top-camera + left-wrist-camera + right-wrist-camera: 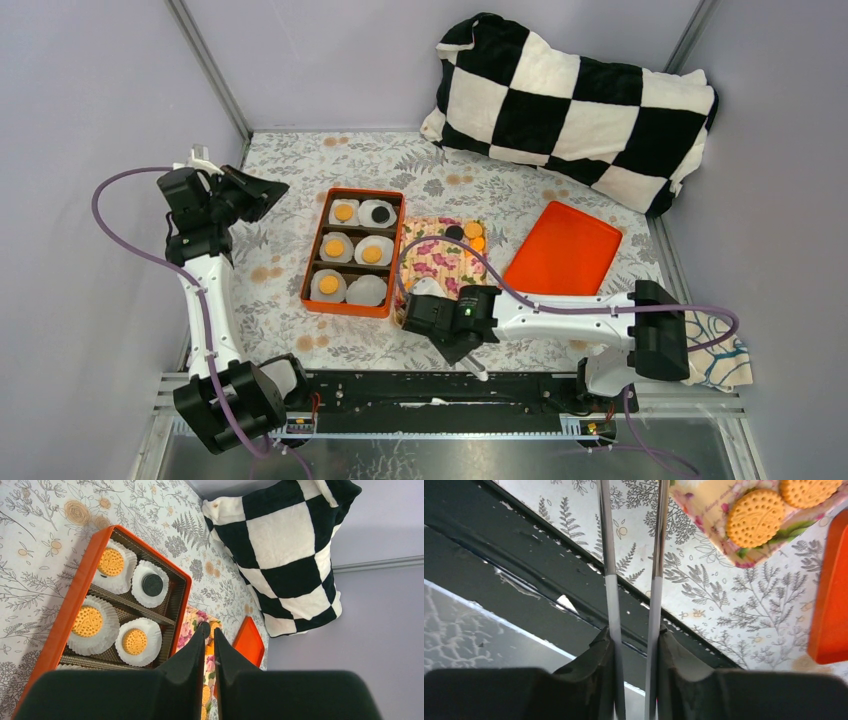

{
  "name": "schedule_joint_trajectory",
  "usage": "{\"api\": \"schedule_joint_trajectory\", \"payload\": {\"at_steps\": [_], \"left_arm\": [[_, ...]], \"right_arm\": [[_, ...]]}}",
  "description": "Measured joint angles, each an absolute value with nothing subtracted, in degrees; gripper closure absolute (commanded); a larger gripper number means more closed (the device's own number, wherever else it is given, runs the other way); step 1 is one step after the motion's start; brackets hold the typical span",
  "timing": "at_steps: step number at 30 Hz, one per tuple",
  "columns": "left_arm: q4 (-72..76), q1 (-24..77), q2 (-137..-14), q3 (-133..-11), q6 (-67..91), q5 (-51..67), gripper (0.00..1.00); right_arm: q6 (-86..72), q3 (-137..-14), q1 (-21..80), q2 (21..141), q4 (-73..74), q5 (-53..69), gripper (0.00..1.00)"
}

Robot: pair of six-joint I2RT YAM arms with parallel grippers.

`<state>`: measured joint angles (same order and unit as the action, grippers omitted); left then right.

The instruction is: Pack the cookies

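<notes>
An orange box [309, 250] holds white paper cups. Golden cookies [334, 247] lie in several cups, a black cookie [380, 214] in one, and one cup [367, 290] is empty. More cookies [474, 236] lie at the far end of the floral tray [440, 262]. My right gripper [458, 345] hovers at the tray's near end, shut on metal tongs [480, 374] whose handle end points at the table's near edge. The right wrist view shows the tongs [609, 555] between my fingers and two golden cookies [755, 517]. My left gripper [270, 190] is shut and empty, raised left of the box [75, 595].
An orange lid [563, 250] lies right of the tray. A black-and-white checked pillow [575, 100] fills the back right. A patterned cloth [722, 350] lies by the right arm's base. A black rail [440, 395] runs along the near edge.
</notes>
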<state>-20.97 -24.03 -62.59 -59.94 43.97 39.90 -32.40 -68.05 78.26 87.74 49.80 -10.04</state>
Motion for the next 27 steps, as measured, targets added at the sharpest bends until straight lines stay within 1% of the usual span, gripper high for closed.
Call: {"api": "schedule_joint_trajectory", "payload": {"at_steps": [3,8,14,20,27], "left_arm": [[-20.97,-24.03,-62.59,-59.57,43.97,40.07,0.85],[-20.97,-24.03,-62.61,-59.22,43.99,40.38,0.85],[-20.97,-24.03,-62.26,-59.22,43.99,40.51,0.85],[-20.97,-24.03,-61.91,-59.22,43.99,40.51,0.85],[-20.97,-24.03,-61.91,-59.22,43.97,40.49,0.85]], "right_arm": [[-32.27,-68.71,78.24,88.4,50.94,-11.49,0.9],[-32.18,-71.99,78.32,88.4,54.83,-15.2,0.93],[-30.17,-80.05,78.32,88.38,56.73,-20.16,0.92],[-25.61,-86.26,78.32,89.47,54.37,-20.45,0.92],[-20.4,-89.69,78.32,99.39,49.15,-19.33,0.91]]}}
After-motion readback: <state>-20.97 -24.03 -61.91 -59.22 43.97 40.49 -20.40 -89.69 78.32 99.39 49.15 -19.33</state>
